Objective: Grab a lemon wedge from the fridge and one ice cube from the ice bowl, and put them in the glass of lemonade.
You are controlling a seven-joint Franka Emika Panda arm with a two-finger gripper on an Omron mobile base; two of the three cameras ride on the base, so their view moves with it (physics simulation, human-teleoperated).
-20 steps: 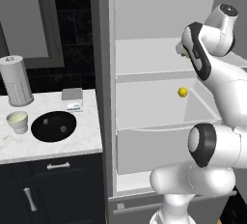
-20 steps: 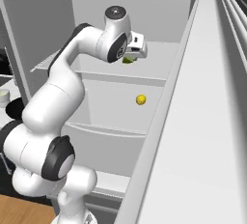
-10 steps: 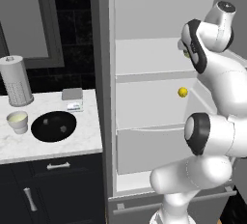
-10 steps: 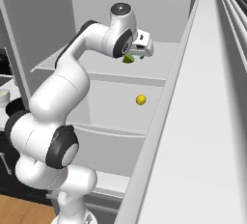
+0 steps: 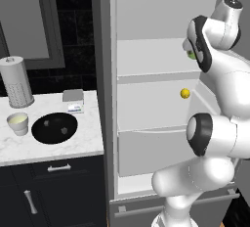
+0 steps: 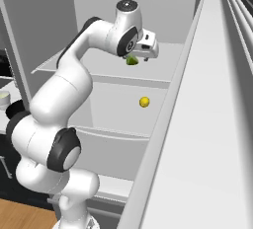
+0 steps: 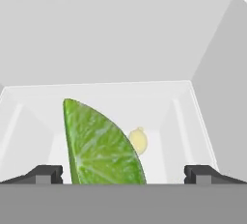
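Barely started, by the look of it: fridge [image 5: 146, 99] already open, but nothing dropped into the glass of lemonade [image 5: 17, 123] over on the worktop [image 5: 44, 147], and ice bowl [image 5: 53, 127] untouched beside it. End effector [image 6: 136, 59] up over the upper shelf [image 6: 99, 67] with fingers [image 7: 46, 174] spread wide, gripping nothing. Lemon wedge [image 7: 99, 146] sat right between them, not yet pinched, so probably mid-grab.
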